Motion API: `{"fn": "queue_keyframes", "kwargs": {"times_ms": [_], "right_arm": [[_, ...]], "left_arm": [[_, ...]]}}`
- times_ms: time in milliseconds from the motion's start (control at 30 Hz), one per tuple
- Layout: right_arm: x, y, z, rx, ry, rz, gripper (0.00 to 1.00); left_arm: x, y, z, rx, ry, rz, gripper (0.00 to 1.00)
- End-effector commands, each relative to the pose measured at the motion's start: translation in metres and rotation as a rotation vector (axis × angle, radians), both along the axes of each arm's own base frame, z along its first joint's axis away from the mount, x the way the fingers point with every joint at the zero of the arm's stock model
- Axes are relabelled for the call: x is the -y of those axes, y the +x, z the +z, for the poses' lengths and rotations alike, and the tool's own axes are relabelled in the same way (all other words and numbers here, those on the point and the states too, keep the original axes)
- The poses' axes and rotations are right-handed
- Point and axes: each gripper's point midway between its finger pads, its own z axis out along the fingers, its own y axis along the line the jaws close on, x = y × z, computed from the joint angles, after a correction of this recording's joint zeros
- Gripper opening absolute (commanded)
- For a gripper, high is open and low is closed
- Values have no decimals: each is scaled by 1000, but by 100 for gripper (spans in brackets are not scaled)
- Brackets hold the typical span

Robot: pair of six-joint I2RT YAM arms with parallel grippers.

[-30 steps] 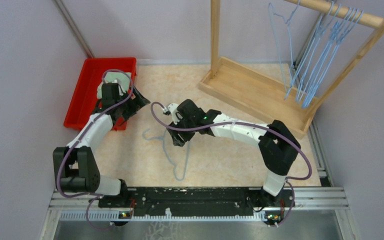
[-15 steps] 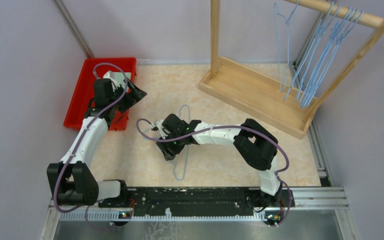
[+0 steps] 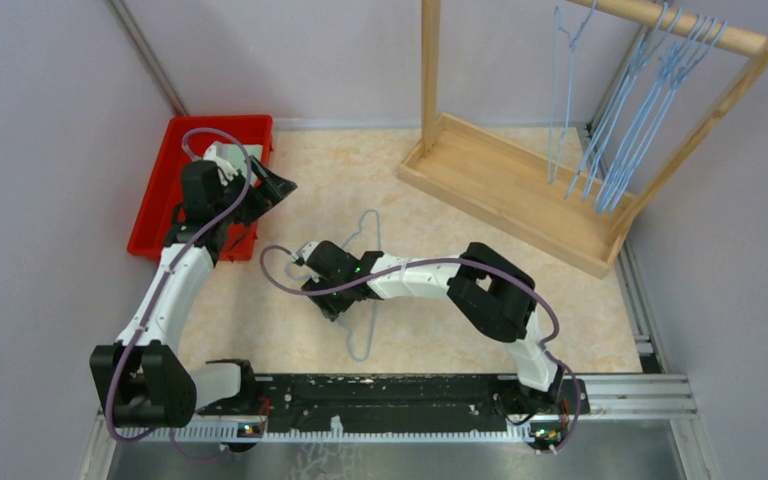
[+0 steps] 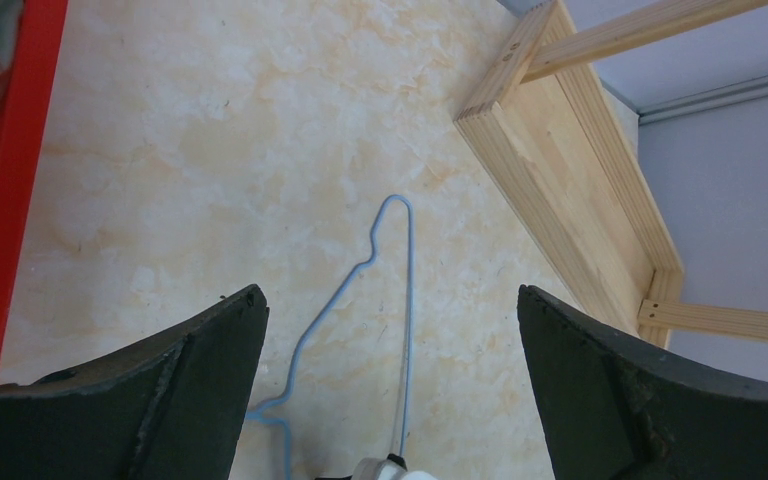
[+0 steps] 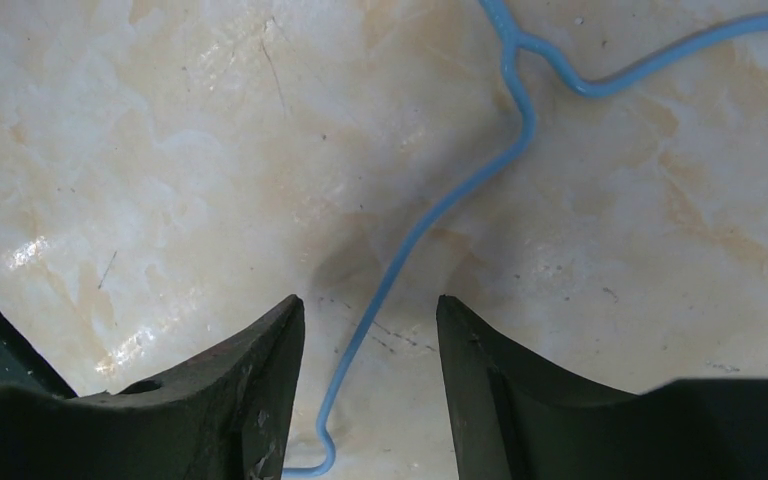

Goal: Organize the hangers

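One light-blue wire hanger (image 3: 363, 340) lies flat on the marble table, its hook pointing to the left. My right gripper (image 3: 326, 298) is low over it, open, with the wire (image 5: 430, 215) running between the two fingers and not pinched. My left gripper (image 3: 272, 188) is open and empty, raised beside the red bin, and looks down on the same hanger (image 4: 408, 262). Several more hangers (image 3: 643, 105) hang on the wooden rack's rail, with one (image 3: 560, 95) apart at the left.
A red bin (image 3: 165, 190) stands at the back left, with its wall in the left wrist view (image 4: 0, 200). The wooden rack (image 3: 505, 185) with a tray base fills the back right, and its base shows in the left wrist view (image 4: 580, 190). Purple cables loop off both arms.
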Motion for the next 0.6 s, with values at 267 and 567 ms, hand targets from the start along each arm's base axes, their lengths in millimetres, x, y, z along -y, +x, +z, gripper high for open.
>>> {"fn": "queue_keyframes", "kwargs": {"times_ms": [267,567], "right_arm": [[51,-20,-58,48,-331,-179,42],[91,-28,-63,42,-381,-276,0]], "left_arm": [[6,-15,1,29,-58,-17,100],[8,-22,7,51,-64,-29,100]]}}
